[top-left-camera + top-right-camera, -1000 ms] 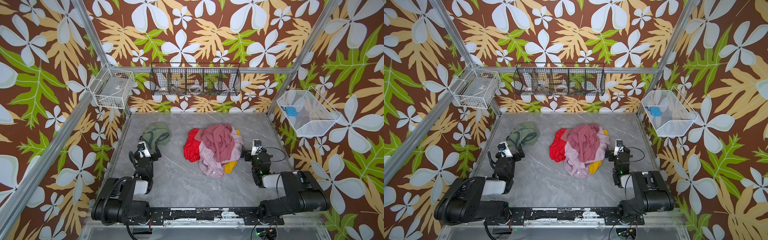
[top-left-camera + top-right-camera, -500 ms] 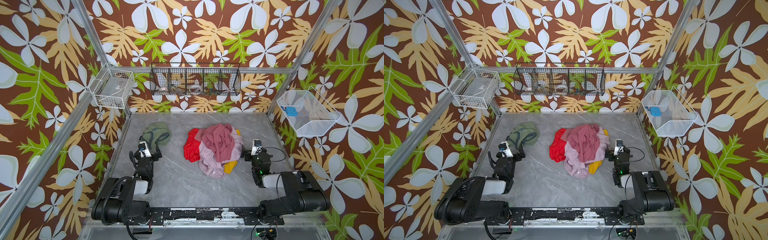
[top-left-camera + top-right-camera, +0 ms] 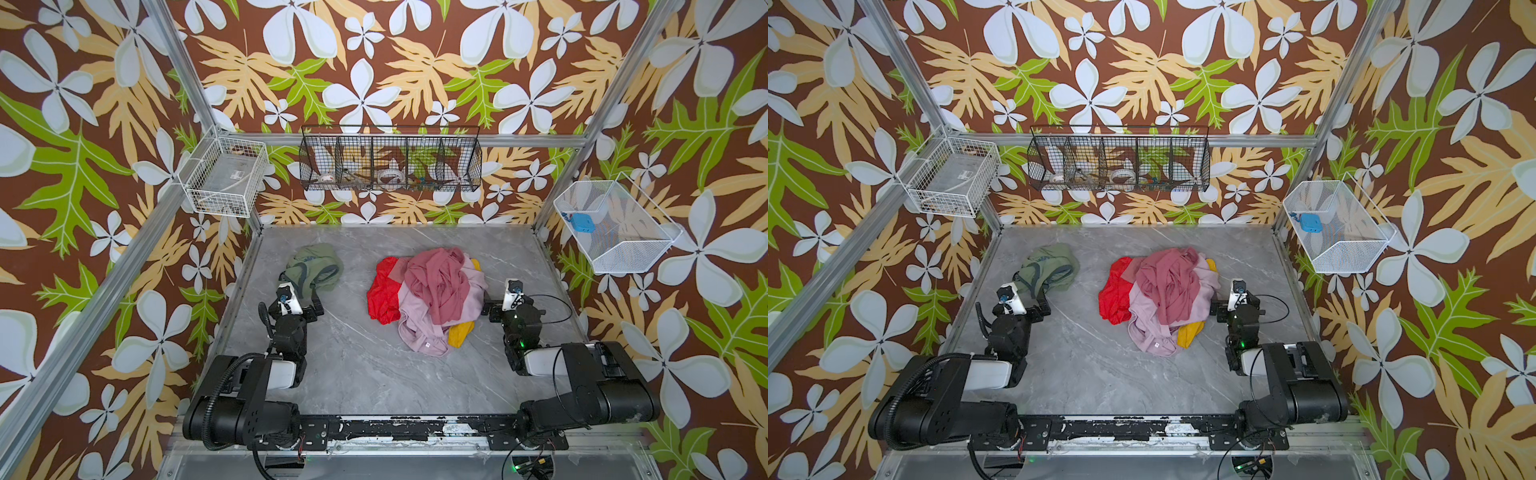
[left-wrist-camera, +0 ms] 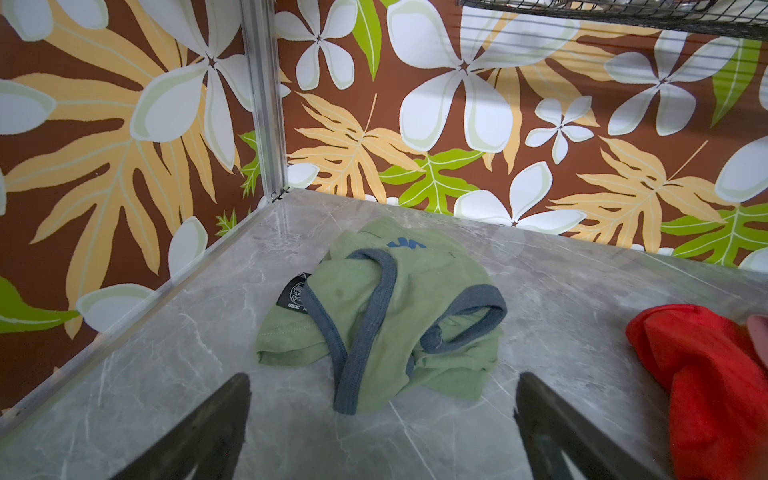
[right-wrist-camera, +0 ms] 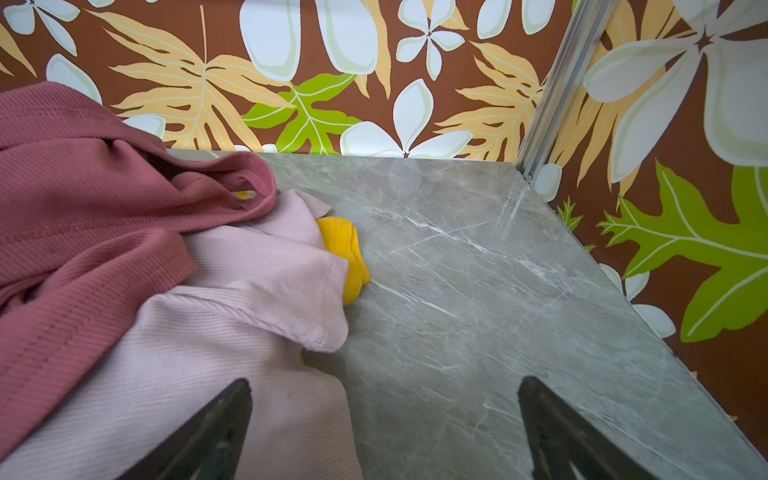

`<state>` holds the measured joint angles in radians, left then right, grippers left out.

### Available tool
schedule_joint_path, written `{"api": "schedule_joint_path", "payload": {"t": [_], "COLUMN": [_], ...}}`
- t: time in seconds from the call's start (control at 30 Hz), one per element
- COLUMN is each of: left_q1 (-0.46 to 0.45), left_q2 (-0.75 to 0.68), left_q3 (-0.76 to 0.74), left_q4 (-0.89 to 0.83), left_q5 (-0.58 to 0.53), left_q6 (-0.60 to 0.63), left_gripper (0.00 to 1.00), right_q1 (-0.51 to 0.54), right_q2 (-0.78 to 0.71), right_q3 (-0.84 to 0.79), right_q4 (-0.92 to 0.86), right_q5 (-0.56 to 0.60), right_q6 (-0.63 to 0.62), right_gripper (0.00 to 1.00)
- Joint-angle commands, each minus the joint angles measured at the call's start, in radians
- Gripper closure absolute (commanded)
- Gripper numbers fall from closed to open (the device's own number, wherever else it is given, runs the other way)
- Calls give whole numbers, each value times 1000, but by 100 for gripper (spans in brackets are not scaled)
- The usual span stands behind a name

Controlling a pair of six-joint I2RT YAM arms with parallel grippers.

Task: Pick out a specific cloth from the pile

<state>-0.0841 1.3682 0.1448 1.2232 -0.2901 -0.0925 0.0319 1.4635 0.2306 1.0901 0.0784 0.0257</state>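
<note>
1. Top views: the cloth (image 3: 316,266), olive green with darker trim, lies alone near the far-left corner of the grey surface (image 3: 374,374), well apart from the pile (image 3: 428,299) at the middle. The left gripper (image 3: 296,306) sits at the cloth's near end, jaws spread wide and holding nothing. The right gripper (image 3: 512,305) stands just beside the pile's right flank, equally wide and empty. The crumpled cloth runs roughly from the left gripper toward the far edge.
2. Left wrist: the cloth (image 4: 382,316) lies straight ahead of the left gripper (image 4: 384,378). Its near fold reaches in between the two spread fingers (image 4: 216,424), though contact cannot be told. A red cloth (image 4: 715,374) of the pile lies apart, toward the middle of the surface.
3. Right wrist: the right gripper (image 5: 384,380) is open. One finger is over a lilac-pink garment (image 5: 232,340), the other over bare surface. No green fabric shows here.
4. Judgement: the cloth is separated from the pile, so the picking looks essentially done. Any further handling falls to the left arm, which is far nearer and in line with the cloth's length.
</note>
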Motion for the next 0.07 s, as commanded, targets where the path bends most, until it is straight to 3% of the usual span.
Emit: {"api": "schedule_joint_path", "payload": {"t": [0.0,0.03], "left_q1": [0,0], "left_q2": [2,2], "left_q3": [6,5], "left_q4": [34,34], "left_q5": [0,0], "left_q6": [7,7], "left_gripper": [0,0], "right_q1": [0,0], "right_q2": [1,1], "right_q3": [4,4], "right_q4": [20,20], "right_q5": [0,0], "right_q6": [8,8], "right_gripper": [0,0]}}
